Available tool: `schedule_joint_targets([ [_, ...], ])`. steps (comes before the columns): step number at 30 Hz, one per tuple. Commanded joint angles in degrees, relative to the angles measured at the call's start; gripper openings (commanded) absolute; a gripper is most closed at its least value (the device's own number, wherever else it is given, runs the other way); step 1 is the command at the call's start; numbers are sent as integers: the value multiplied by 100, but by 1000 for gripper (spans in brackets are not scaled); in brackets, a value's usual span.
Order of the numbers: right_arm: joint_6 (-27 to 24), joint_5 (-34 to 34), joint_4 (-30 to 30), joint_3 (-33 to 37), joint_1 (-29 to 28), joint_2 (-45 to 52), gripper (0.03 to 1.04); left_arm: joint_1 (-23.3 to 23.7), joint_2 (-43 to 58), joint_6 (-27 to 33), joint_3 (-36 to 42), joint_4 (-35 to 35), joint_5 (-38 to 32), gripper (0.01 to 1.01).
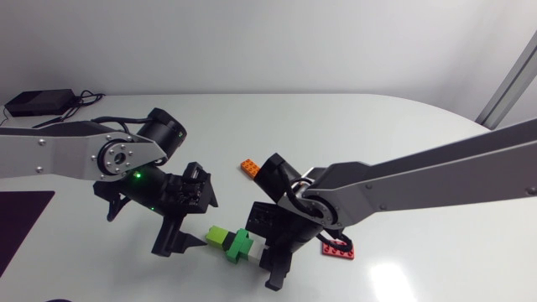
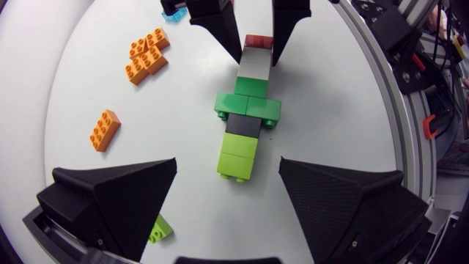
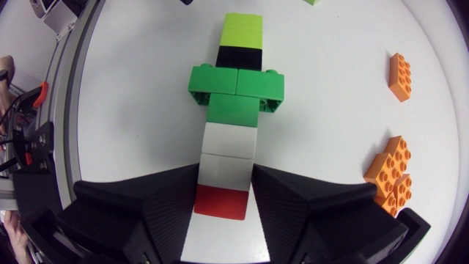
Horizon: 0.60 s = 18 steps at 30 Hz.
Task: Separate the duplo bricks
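my right gripper (image 3: 225, 182) pinched the white-and-red end of the duplo brick stack (image 3: 236, 103) lying on the table (image 3: 330, 154), my left gripper (image 2: 227, 165) spread wide around its lime end, loose orange bricks (image 2: 146, 55) beside

The brick stack (image 1: 231, 243) lies on the table (image 1: 377, 126) at the lower centre of the frame, running left to right. The left gripper (image 1: 186, 242) stands at its left end, with its fingers spread wide of it and not touching. The right gripper (image 1: 262, 252) clasps its right end. A loose brick (image 1: 249, 167) lies above the stack, near mid-frame. A flat plate (image 1: 337, 249) lies just right of the right gripper.
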Motion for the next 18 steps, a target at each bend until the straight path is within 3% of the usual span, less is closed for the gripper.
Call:
schedule_joint_targets([
  [1,-21,34,47,68,37,130,315,68,91,215,-172,35,70,975],
  [2,-30,34,47,76,37,138,264,76,109,259,-172,35,70,975],
  [5,-109,77,12,94,37,138,236,129,179,329,-181,53,70,975],
  [18,-592,218,-243,-47,-350,-512,225,261,118,645,-295,-176,387,975],
])
